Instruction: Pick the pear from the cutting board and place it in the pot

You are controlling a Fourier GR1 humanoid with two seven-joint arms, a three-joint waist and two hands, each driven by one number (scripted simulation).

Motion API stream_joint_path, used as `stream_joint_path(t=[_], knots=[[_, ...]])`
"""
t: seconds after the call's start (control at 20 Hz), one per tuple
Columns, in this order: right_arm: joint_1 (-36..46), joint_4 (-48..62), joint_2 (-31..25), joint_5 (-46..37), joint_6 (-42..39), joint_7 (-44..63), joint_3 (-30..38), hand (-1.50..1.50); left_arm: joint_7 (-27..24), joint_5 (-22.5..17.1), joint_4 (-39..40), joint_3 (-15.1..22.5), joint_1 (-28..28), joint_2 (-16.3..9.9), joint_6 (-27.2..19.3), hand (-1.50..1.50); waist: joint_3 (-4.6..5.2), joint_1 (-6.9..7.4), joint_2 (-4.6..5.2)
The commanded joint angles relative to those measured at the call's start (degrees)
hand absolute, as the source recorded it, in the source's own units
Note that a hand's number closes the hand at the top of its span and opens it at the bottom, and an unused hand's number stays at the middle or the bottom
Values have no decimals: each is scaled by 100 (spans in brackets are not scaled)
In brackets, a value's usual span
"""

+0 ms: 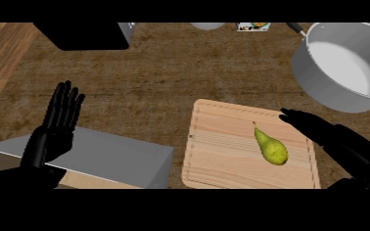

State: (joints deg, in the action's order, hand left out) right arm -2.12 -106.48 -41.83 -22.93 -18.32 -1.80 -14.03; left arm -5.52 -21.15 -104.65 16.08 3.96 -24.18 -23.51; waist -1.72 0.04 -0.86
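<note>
— While the pear [270, 147] lies on the cutting board [217, 147], why's the right hand [329, 134] beside it?
— Fingers straight, holding nothing; lining up a grasp, I'd say. The pot [318, 73] waits beyond.
— And the left hand [54, 127]?
— Open, resting, out of the way.

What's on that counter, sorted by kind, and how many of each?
Fruit: 1, the pear
Boards: 1, the cutting board
Cookware: 1, the pot
Robot hands: 2, the left hand and the right hand
Boxes: 1, the grey box
Total: 6. Things cut off at the top edge are left out, as I cannot tell what they are.
</note>
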Motion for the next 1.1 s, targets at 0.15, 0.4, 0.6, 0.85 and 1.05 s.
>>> stream_joint_path(t=[0.15,0.4,0.6,0.85,1.05], knots=[[420,510,263,-669,-242,813,-444,-150,-118,389,512,345,-153,262,-169,0,174,38,115],[355,712,669,-936,-121,770,-785,-150,-215,289,991,282,-521,298,-75,0,174,-47,119],[504,1198,631,-949,-71,314,-635,-150,-360,379,1036,444,-425,409,-252,0,171,-52,122],[613,1460,843,-1248,81,407,-728,-150,-476,251,892,428,-207,250,-173,0,172,-12,110],[659,1546,1019,-1373,76,478,-833,-150,-464,370,725,640,-170,365,-420,0,172,-19,99]])
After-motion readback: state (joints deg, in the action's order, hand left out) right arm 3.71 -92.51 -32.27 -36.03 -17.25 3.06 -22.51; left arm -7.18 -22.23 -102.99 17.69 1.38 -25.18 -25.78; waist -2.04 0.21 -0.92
